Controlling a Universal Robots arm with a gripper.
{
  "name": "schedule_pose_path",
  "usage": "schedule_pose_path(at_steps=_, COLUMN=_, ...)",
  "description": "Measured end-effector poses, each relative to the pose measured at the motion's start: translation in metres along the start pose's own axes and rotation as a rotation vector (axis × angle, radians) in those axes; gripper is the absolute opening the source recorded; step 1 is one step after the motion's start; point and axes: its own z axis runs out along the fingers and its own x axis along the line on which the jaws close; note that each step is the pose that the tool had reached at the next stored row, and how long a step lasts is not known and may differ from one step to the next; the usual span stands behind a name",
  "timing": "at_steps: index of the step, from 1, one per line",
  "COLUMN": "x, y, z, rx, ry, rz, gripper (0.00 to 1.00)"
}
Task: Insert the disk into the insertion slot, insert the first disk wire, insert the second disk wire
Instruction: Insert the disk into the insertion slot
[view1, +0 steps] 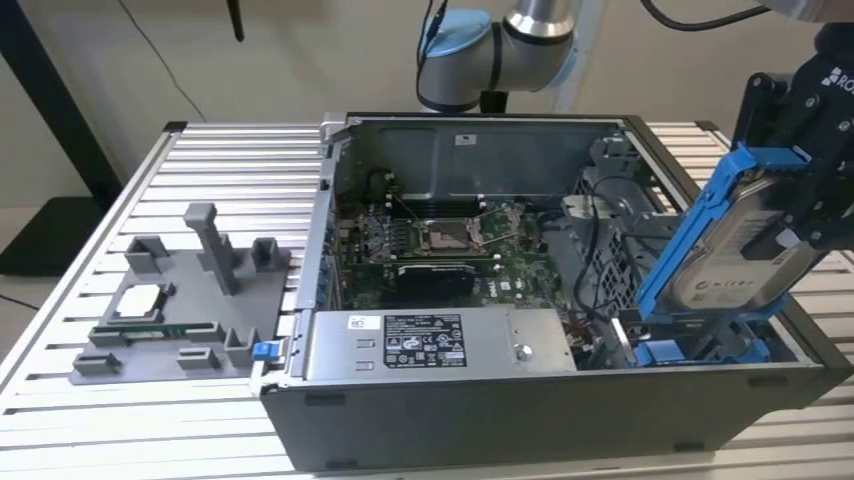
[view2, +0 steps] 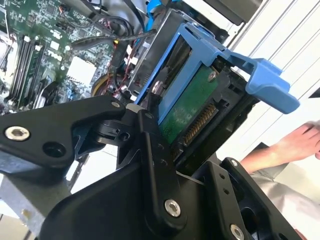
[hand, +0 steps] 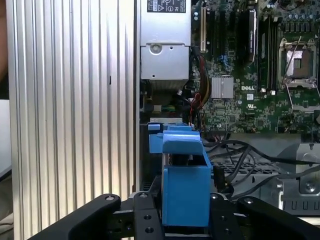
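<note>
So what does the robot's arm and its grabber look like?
The arm is made of round silver-grey tubes with light blue caps at the joints, and a black cable loops near it. The gripper is black and chunky, built from flat links with shiny silver screws, with some white lettering on its side.

We see the disk (view1: 737, 250) silver-grey with a white label in a bright blue frame, the gripper (hand: 186, 222) black, the motherboard (view1: 441, 240) green, the power-supply box (view1: 427, 345) grey with a white sticker, the insertion slot (view1: 607, 280) perforated grey, and the table (view1: 200, 165) ribbed silver.
</note>
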Motion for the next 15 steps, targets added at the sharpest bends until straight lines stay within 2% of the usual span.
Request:
schedule_pose_path(at_steps=10, x=0.0001, y=-0.0011, z=0.0126, rx=-0.0051, ry=-0.0002, rz=0.002, gripper=0.00)
schedule_pose_path(at_steps=15, x=0.0001, y=-0.0014, z=0.0194, rx=-0.0052, ry=-0.0038, rz=0.002, gripper=0.00)
